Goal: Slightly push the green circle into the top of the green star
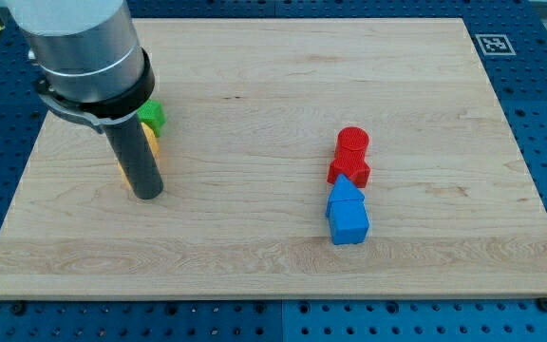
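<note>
Camera view: our tip (pixel 147 194) sits low on the board's (pixel 254 237) left side; no fingers here, just a bare rod gripping nothing. Just above and right of it, mostly hidden behind the rod, a yellow-orange block (pixel 152 144), then a green block (pixel 152 116) at the rod's right edge. We can't tell circle from star, so push direction is unclear. Red and blue blocks lie close together, right.
</note>
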